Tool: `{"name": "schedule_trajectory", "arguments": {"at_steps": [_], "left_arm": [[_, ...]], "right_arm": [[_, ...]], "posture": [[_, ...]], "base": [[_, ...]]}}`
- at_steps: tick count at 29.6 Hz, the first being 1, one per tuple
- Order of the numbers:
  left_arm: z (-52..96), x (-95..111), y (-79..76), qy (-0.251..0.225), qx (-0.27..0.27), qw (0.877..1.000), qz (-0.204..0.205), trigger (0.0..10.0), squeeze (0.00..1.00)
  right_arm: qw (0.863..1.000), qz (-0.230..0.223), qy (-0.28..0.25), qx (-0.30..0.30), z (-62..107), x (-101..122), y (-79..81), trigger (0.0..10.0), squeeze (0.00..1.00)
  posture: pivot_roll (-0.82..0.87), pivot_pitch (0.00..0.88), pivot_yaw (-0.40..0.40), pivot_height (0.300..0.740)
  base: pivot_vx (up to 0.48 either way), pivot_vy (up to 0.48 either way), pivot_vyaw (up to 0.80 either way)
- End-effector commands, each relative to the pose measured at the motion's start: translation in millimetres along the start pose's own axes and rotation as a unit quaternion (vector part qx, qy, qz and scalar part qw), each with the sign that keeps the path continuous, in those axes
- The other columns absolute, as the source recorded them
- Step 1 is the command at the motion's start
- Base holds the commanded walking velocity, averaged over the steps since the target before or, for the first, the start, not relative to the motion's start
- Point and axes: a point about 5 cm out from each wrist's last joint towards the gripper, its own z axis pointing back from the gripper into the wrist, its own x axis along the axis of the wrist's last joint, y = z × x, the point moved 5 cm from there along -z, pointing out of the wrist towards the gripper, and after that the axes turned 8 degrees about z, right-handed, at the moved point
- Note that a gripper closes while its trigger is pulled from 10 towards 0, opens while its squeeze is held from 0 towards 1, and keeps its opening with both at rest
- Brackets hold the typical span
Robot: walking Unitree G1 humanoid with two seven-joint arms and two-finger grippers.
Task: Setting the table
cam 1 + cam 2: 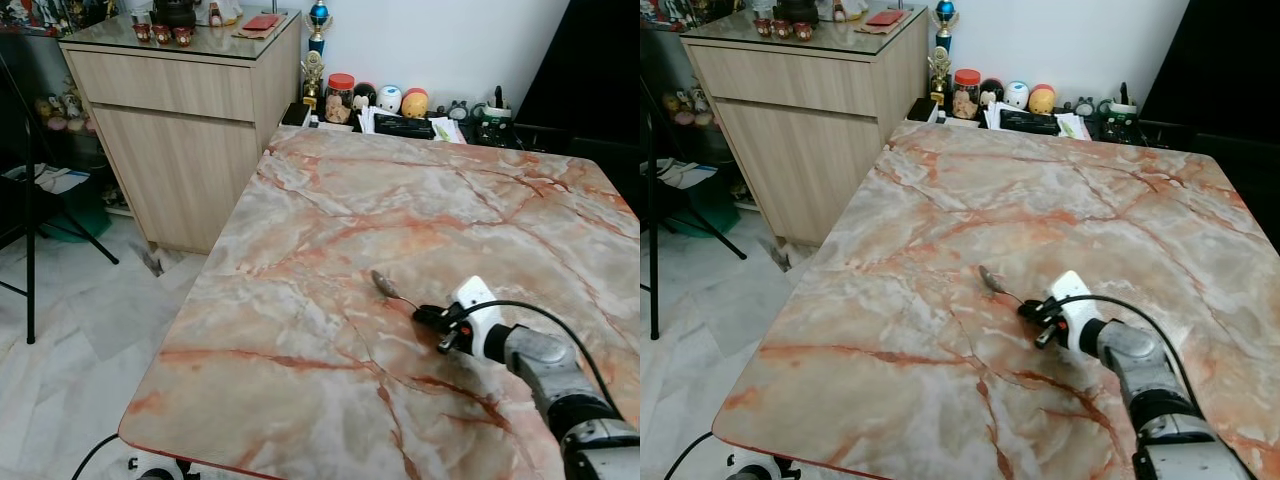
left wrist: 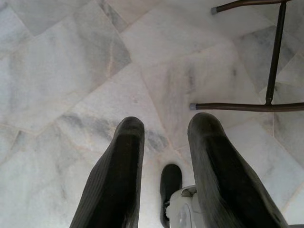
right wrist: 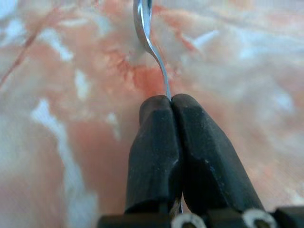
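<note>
Right pincer (image 1: 428, 315) pinches spoon (image 1: 383, 284) mid-table (image 1: 300, 300), fingers almost touching.

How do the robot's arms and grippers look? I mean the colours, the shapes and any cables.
The right arm is silver-grey metal with a white wrist block and a thin black cable arching over it. The right gripper has two long black rubbery fingers with rounded tips. The left gripper has the same black fingers, with fine ribbing, above a white housing.

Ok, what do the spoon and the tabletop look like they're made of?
Spoon: thin, shiny silver, reflective, so probably polished steel, pinched in the right tool. Tabletop: pink-orange veined, glossy, marble or a marble-look surface; I can't tell which.
</note>
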Motion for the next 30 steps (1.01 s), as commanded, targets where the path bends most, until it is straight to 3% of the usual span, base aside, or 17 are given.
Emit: {"name": "schedule_trajectory", "arguments": {"at_steps": [1,3,4,6,8,14,16,18,22,30], "left_arm": [[1.2,-4,1.2,0.008,0.003,1.0,-0.007,10.0,0.0],[1.8,-6,2.0,0.011,0.005,1.0,-0.01,10.0,0.0],[2.5,-8,0.7,0.012,0.002,1.0,-0.011,10.0,0.0],[3.0,-9,0.3,0.013,0.001,1.0,-0.011,10.0,0.0],[4.0,-11,1.5,0.015,0.001,1.0,-0.012,10.0,0.0],[6.0,-15,4.1,0.019,0.002,1.0,-0.014,10.0,0.0],[8.8,-20,6.5,0.022,0.0,1.0,-0.016,10.0,0.0],[10.6,-22,8.3,0.023,0.001,1.0,-0.017,10.0,0.0],[14.2,-28,10.5,0.028,0.001,0.999,-0.022,10.0,0.0],[14.5,-30,8.2,0.029,-0.002,0.999,-0.02,10.0,0.0]], "right_arm": [[0.999,-0.014,-0.015,-0.042,-0.3,1,-4.1,10.0,0.0],[0.993,-0.02,-0.055,-0.105,-1.3,15,-15.4,10.0,0.0],[0.971,-0.054,-0.124,-0.196,2.4,35,-28.2,10.0,0.0],[0.955,-0.076,-0.157,-0.239,6.8,42,-30.6,10.0,0.0],[0.932,-0.111,-0.183,-0.294,12.5,41,-22.4,10.0,0.0],[0.917,-0.117,-0.2,-0.326,17.0,42,-2.4,10.0,0.0],[0.893,-0.115,-0.213,-0.379,31.9,44,6.1,10.0,0.0],[0.881,-0.115,-0.214,-0.405,42.3,43,7.7,10.0,0.0],[0.875,-0.104,-0.209,-0.425,55.6,42,12.5,10.0,0.0],[0.872,-0.099,-0.204,-0.435,57.0,49,6.6,10.0,0.0]], "posture": [[0.17,0.0,-0.053,0.74],[0.17,0.0,-0.053,0.74],[0.16,0.0,-0.054,0.74],[0.16,0.0,-0.054,0.74],[0.16,0.0,-0.056,0.74],[0.16,0.0,-0.06,0.74],[0.16,0.0,-0.065,0.74],[0.16,0.0,-0.066,0.74],[0.15,0.0,-0.065,0.74],[0.15,0.0,-0.073,0.74]], "base": [[0.0,0.0,0.0],[0.0,0.0,0.0],[0.0,0.0,0.0],[0.0,0.0,0.0],[0.0,0.0,0.0],[0.0,0.0,0.0],[0.0,0.0,0.0],[0.0,0.0,0.0],[0.0,0.0,0.0],[0.0,0.0,0.0]]}}
